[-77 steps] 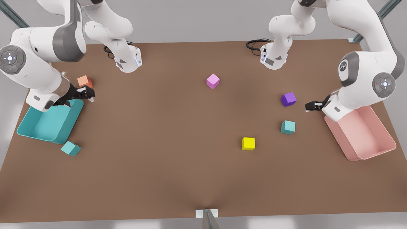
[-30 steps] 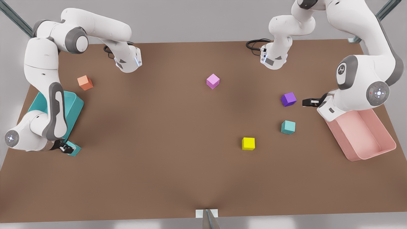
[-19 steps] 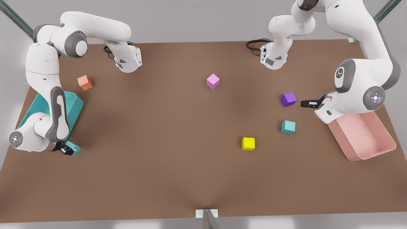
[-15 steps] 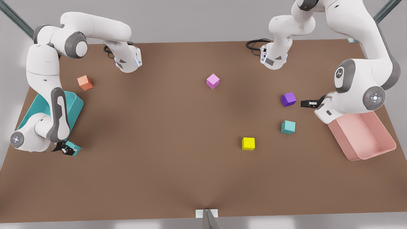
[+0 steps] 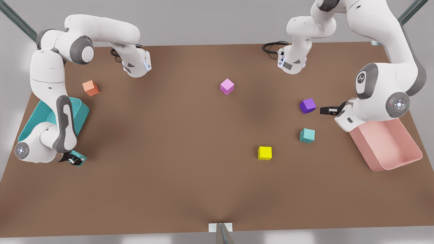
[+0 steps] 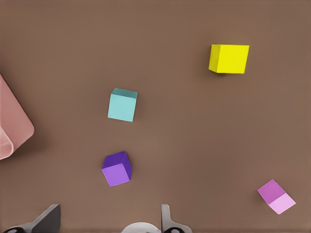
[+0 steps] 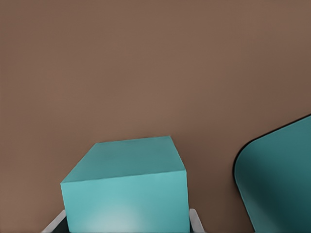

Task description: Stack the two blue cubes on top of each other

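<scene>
Right gripper (image 5: pixel 74 159) sits low at the table's near corner on the front view's left, its fingers (image 7: pixel 194 221) pressed against both sides of the first cube (image 7: pixel 126 194). That cube appears to rest on the table (image 5: pixel 190 189), just off the corner of the teal bin (image 5: pixel 79 113). Left gripper (image 5: pixel 324 110) waits spread wide beside the purple cube (image 5: pixel 308 105), near the pink bin (image 5: pixel 386 145).

The step in hand looks like the grasp: the first cube is pinched but not yet lifted. Next comes a straight lift, a long carry across the table to the second cube (image 5: pixel 307 135), and a square, gentle set-down on its top face.

For room, going by size. The table offers a wide bare stretch through its middle, so the carry has an open lane. The teal bin's wall stands close to the grasp, so the lift should rise clear before turning. The pink bin lies well to the side of the target. The left arm hangs near the goal and may need to give way. Of the small things, the yellow cube (image 5: pixel 264 153) and the purple cube flank the second cube at some distance; neither touches it.
</scene>
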Robot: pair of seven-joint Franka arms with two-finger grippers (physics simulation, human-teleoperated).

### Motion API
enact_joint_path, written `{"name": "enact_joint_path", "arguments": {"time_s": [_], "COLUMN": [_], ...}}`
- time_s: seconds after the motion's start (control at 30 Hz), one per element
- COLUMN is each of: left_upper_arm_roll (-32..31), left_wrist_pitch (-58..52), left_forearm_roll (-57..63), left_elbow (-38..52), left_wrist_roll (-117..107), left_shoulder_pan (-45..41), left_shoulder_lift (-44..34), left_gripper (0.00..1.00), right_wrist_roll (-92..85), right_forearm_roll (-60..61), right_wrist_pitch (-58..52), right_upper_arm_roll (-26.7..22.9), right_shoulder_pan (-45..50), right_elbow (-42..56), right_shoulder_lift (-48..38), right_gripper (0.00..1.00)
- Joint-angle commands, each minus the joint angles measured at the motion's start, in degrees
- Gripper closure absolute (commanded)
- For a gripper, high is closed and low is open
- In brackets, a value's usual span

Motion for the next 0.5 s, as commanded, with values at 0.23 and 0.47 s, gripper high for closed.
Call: {"name": "enact_joint_path", "arguments": {"time_s": [0.23,0.47], "left_upper_arm_roll": [0.0,0.0], "left_wrist_pitch": [0.0,-0.1], "left_forearm_roll": [-0.1,-0.1], "left_elbow": [0.0,0.0], "left_wrist_roll": [0.0,0.0], "left_shoulder_pan": [0.0,0.0], "left_shoulder_lift": [0.0,0.0], "left_gripper": [0.00,0.00], "right_wrist_roll": [-0.7,-0.8], "right_forearm_roll": [0.3,0.4], "right_wrist_pitch": [0.5,0.4], "right_upper_arm_roll": [0.0,0.3], "right_shoulder_pan": [-0.2,-0.2], "right_elbow": [1.6,1.6], "right_shoulder_lift": [1.4,1.4], "right_gripper": [0.14,0.21]}}
